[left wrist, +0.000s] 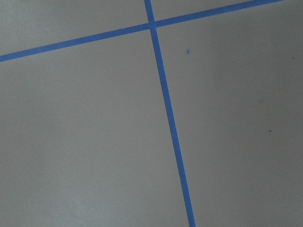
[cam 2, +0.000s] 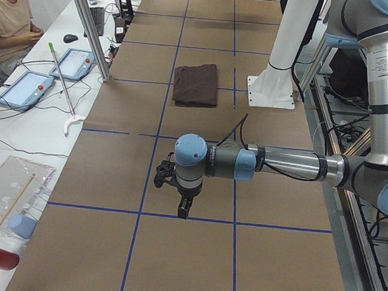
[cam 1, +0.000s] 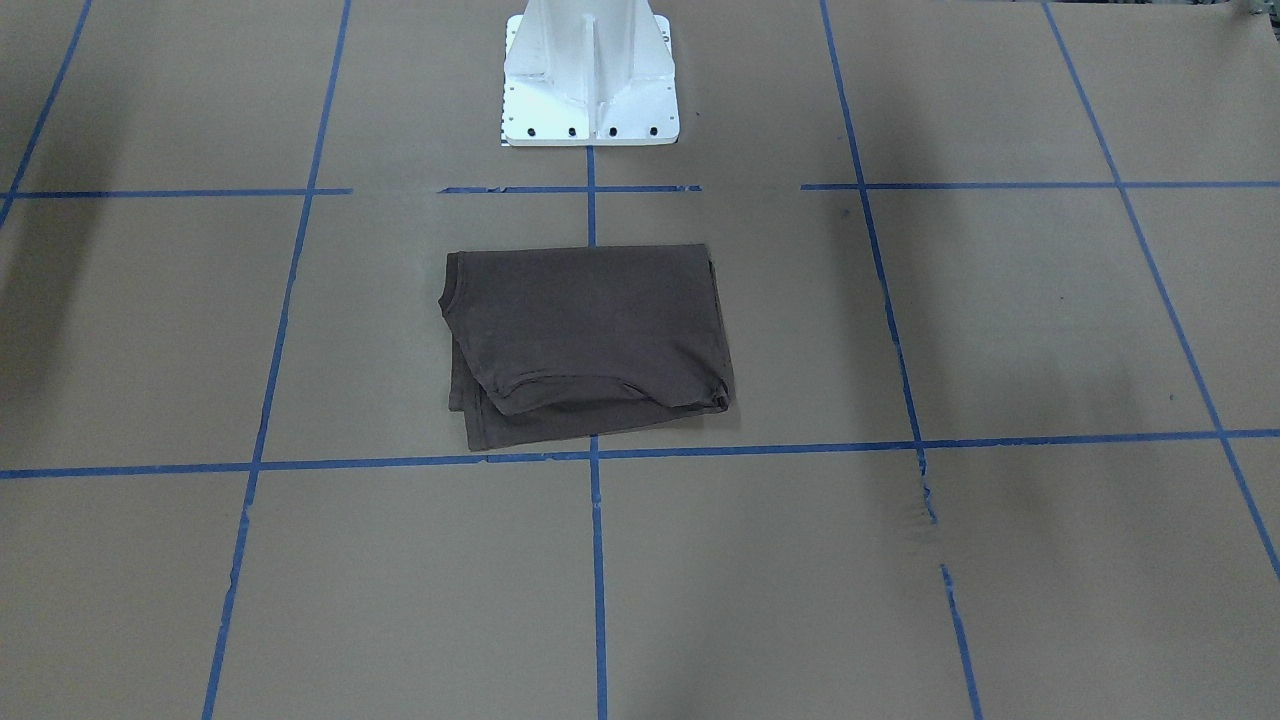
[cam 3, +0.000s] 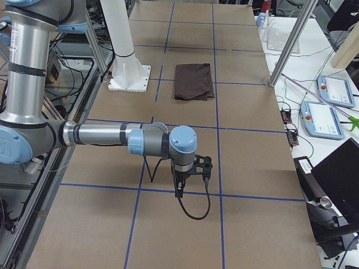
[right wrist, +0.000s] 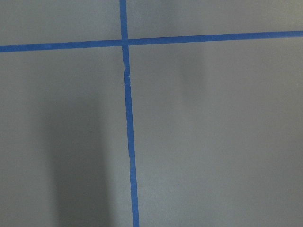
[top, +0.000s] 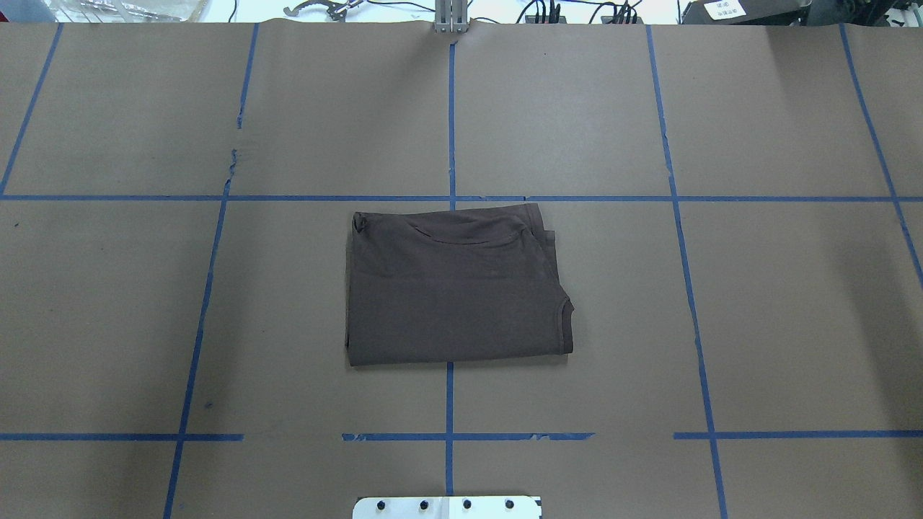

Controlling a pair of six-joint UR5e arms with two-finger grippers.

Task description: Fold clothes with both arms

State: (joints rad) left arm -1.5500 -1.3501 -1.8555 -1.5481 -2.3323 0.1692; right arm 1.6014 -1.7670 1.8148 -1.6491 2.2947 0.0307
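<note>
Brown paper on the table (left wrist: 71,142), crossed by blue tape lines (left wrist: 165,118), is all that either wrist camera takes in; no fingers and no cloth show there.

Next in bulk, the left arm (cam 2: 291,166) reaches out level over the table's left end. The right arm (cam 3: 101,134) does the same over the right end, and each hand points down above the paper. The left hand (cam 2: 185,209) and right hand (cam 3: 179,188) appear only in the side views, small and dark. I cannot tell whether either is wide or narrow, though neither seems to carry cloth.

The dark brown T-shirt (top: 454,288) lies mid-table, just in front of the white pedestal (cam 1: 590,80), straddling the centre tape line. It is folded into a compact packet, a little longer across the table than front to back. It sits between the two hands and well apart from both: toward the robot's right from the left hand, toward its left from the right hand. Neither arm is clearly nearer. Folding looks finished or nearly so. Any further fold would call for both arms to travel inward to the packet's short edges.

Layered edges show along its far side. A curved notch (top: 564,311) on its right edge may be the collar. Lettering and labels are out of sight.
</note>
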